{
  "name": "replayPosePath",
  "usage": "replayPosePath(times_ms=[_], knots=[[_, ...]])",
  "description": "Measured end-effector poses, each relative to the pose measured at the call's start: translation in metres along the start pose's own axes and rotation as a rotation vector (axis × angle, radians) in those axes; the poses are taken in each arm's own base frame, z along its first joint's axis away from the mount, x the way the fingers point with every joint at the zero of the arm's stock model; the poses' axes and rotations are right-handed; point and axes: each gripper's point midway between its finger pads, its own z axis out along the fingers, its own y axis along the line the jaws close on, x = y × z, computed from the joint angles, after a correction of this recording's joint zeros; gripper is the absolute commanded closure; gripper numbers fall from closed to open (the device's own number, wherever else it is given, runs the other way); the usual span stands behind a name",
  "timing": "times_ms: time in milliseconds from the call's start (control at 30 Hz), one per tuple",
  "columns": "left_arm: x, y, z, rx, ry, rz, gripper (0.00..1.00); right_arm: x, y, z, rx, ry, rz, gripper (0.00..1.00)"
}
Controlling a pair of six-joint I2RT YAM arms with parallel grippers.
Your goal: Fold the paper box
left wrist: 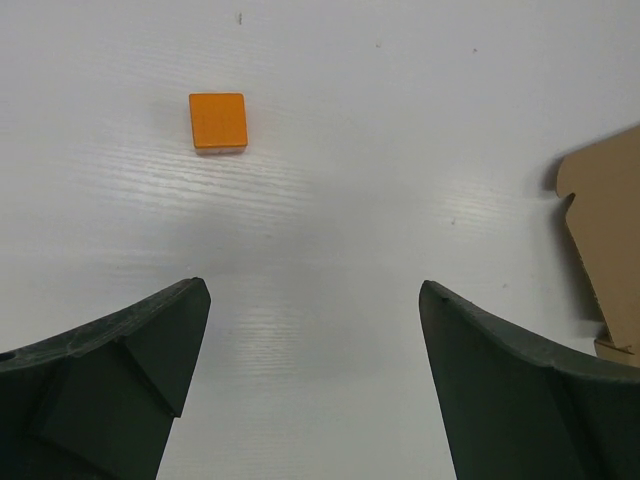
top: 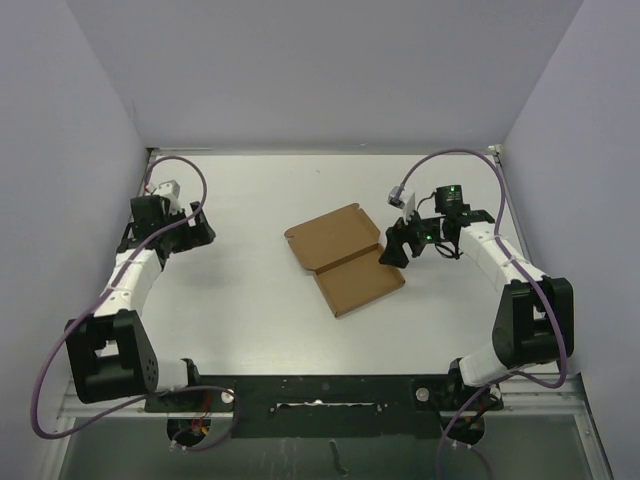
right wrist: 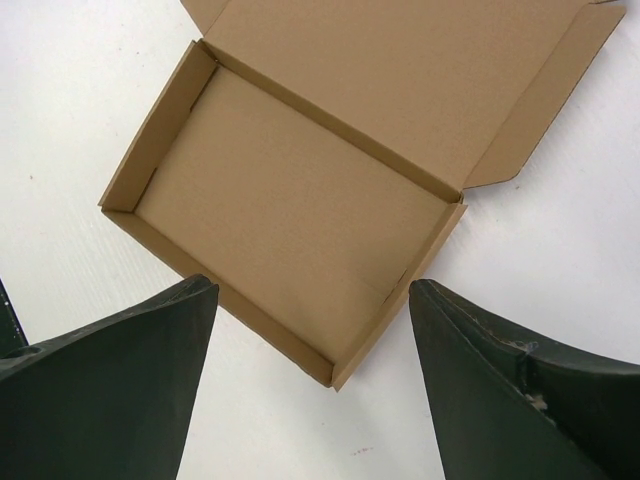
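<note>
At centre of the top external frame, the paper box (top: 345, 258) lies on the white table (top: 250, 330), set on a diagonal as two joined brown panels.

Right wrist view:
- The box (right wrist: 290, 210) fills the upper and middle frame. Its shallow tray has all four walls upright.
- The lid panel (right wrist: 400, 80) is hinged along the tray's far wall and lies open toward the top of the frame, with a side flap at upper right.
- The right gripper (right wrist: 312, 290) has its fingers spread apart and empty. The near corner of the tray sits between them at lower centre.

In the top external frame, the right gripper (top: 392, 250) stands just beside the right edge of the box.

Left wrist view:
- The left gripper (left wrist: 312, 295) has its fingers spread wide over bare table, clamping nothing.
- A small orange square (left wrist: 218, 121) lies at upper left.
- An edge of the box (left wrist: 610, 250) shows at the right border.

In the top external frame, the left gripper (top: 198, 228) is at the left, well apart from the box.
</note>
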Motion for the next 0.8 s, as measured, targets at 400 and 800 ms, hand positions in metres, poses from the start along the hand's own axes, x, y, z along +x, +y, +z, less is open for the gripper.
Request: replayPosePath(times_ms=[400,800], knots=[[-0.009,0.028,0.018,-0.097,0.041,-0.053,0.18,0.001,0.001,0.0,-0.007,0.001,-0.003,0.21],[-0.02,0.048,0.06,-0.18,0.142,-0.062,0.33,0.001,0.002,0.0,-0.009,0.0,-0.005,0.21]])
